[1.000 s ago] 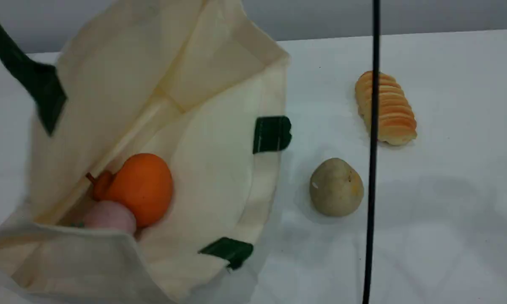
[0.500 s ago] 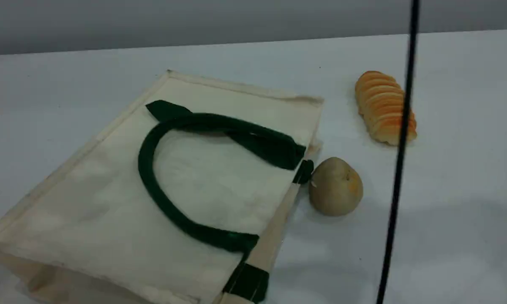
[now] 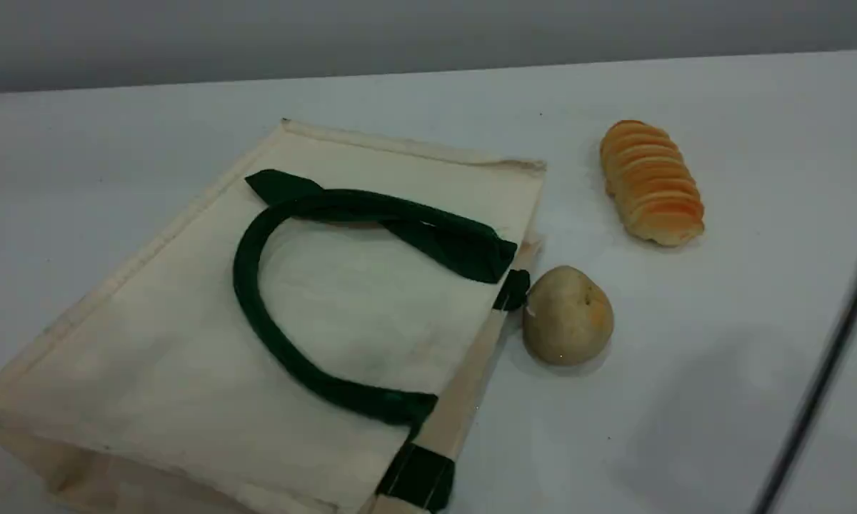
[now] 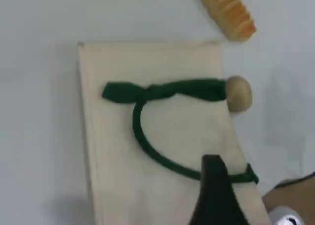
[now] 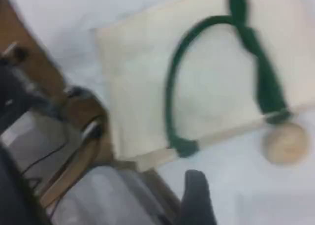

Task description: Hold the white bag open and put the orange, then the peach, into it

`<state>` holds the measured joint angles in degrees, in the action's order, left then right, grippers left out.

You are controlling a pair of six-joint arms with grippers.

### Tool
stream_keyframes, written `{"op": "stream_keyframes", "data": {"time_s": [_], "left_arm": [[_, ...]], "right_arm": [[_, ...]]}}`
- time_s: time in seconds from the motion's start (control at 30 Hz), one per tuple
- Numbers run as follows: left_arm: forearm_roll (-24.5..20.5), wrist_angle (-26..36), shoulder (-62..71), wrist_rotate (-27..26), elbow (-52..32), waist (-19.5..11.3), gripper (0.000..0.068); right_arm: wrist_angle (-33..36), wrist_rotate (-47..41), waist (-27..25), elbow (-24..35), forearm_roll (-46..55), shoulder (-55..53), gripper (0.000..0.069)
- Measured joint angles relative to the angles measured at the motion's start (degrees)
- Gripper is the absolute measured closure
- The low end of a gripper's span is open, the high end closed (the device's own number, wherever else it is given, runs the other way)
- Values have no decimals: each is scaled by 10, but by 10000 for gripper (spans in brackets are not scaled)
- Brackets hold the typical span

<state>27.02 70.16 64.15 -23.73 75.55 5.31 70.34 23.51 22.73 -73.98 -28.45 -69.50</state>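
Observation:
The white bag (image 3: 186,343) lies flat on the table with its mouth closed. One dark green handle (image 3: 257,314) is looped on top of it. The orange and the peach are hidden. Neither arm shows in the scene view. In the left wrist view, my left gripper (image 4: 212,168) hangs high over the white bag (image 4: 118,151), apart from it and holding nothing. Off the table's edge, my right gripper (image 5: 194,185) also carries nothing, and the white bag (image 5: 211,87) lies well beyond it.
A tan pear-shaped fruit (image 3: 566,315) rests against the bag's right edge. A ridged golden bread roll (image 3: 651,182) lies behind it. A thin dark cable (image 3: 821,378) slants across the right side. Beyond the table's edge are brown flooring and gear (image 5: 74,116).
The bag, held up and open with the orange and peach showing inside, has dropped flat and closed over them. The dark cable has swung to the right.

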Motion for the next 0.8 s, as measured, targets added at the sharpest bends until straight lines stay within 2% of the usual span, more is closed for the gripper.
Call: {"op": "stream_keyframes", "data": {"time_s": [0.17,0.3,0.57,0.67,0.8], "left_arm": [[1,0,-67,7,0,0,264],[1,0,-118,17,0,0,264],[1,-1,-200,28,-3,0,264],[1,-2,-222,49,-27,0,264],[-1,-2,-256,50,-87,0,264]], "right_arm": [[-1,-89,0,6,66,72,188],[-2,-144,0,45,95,139,188],[-2,-161,0,154,123,302,188],[-2,-162,0,191,145,372,188],[-7,-176,0,246,164,458,188]]}}
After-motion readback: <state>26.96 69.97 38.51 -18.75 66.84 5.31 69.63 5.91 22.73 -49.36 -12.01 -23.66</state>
